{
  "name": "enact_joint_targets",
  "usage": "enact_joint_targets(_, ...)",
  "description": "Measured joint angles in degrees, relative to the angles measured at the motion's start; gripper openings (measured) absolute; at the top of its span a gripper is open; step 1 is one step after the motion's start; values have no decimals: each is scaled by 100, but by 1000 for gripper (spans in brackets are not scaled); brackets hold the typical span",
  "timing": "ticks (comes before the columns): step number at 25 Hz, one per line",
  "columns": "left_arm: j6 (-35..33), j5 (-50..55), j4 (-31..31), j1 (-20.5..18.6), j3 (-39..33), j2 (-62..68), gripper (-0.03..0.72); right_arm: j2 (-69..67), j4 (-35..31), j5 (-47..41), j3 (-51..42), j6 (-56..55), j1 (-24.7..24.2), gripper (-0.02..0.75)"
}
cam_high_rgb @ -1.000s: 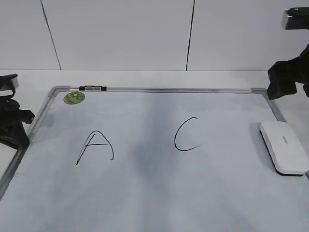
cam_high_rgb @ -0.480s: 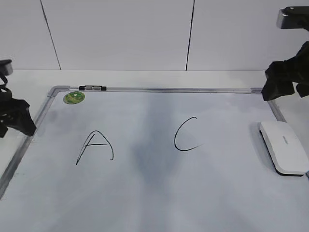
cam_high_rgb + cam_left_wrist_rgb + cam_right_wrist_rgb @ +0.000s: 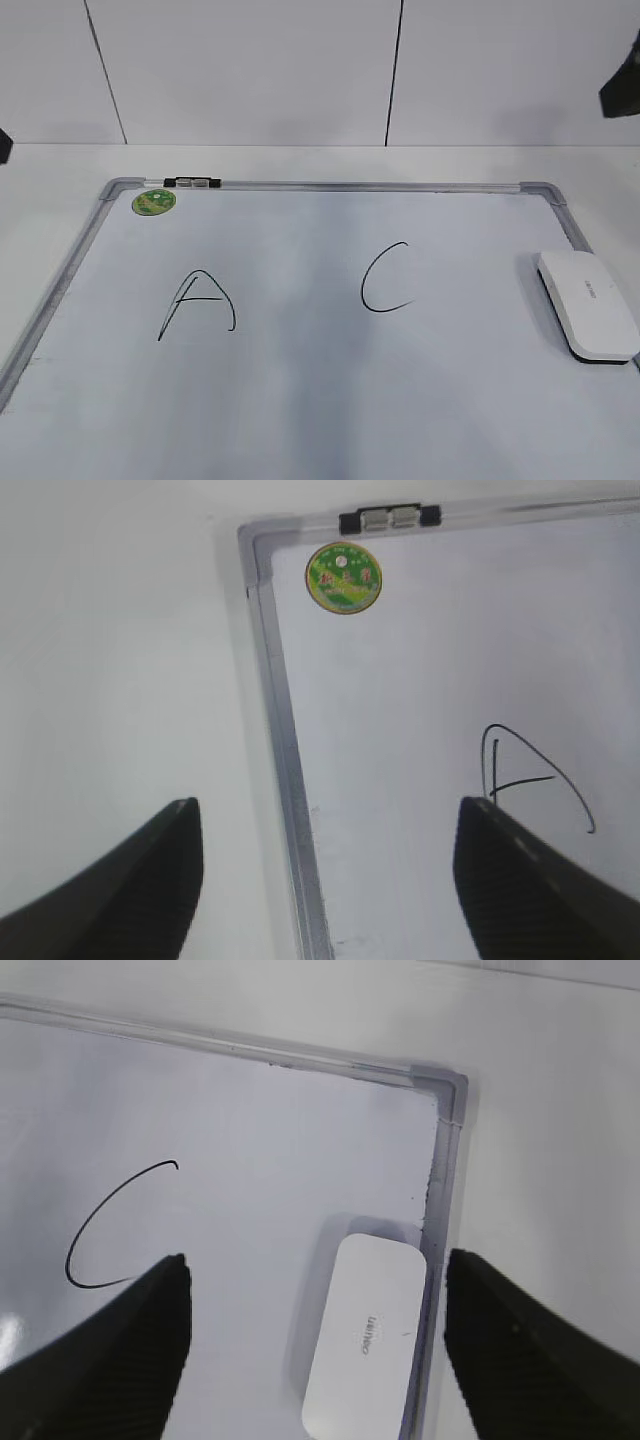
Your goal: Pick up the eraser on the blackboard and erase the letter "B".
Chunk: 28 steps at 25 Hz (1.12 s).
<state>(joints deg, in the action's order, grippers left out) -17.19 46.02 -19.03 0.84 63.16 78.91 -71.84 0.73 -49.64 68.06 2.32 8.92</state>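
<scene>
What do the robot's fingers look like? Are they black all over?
Yes. In each wrist view the fingers are matte black wedges that poke up from the bottom corners, with fine ridges across their faces: the left gripper's fingers and the right gripper's fingers. No cables, labels or markings show. The exterior view catches only dark corners of the arms at its edges.

Blackboard (image 3: 300, 420) flat on desk (image 3: 300, 160), wall panels behind. Sticker (image 3: 154, 202) in board's far-left corner, black-and-silver piece just right of it on far frame edge. Letter A (image 3: 198, 304) left of centre, letter C (image 3: 386, 277) right of centre, bare gap between. Eraser (image 3: 588, 303) on board at right edge, alongside right frame, well right of C. Left wrist view: jaws over left frame edge. Right wrist view: jaws straddle eraser, above it.
</scene>
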Motion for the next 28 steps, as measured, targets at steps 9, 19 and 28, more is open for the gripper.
enact_joint_targets(9,64,385,0,0,0,-1935,587,1321,-8,-462,-23,38,0,615)
enact_joint_targets(19,398,615,-83,0,-1427,-4056,585,3335,-8,-304,-1461,125,0,610)
enact_joint_targets(28,439,857,54,0,-2651,-5755,574,5009,-235,-627,-2681,360,0,596)
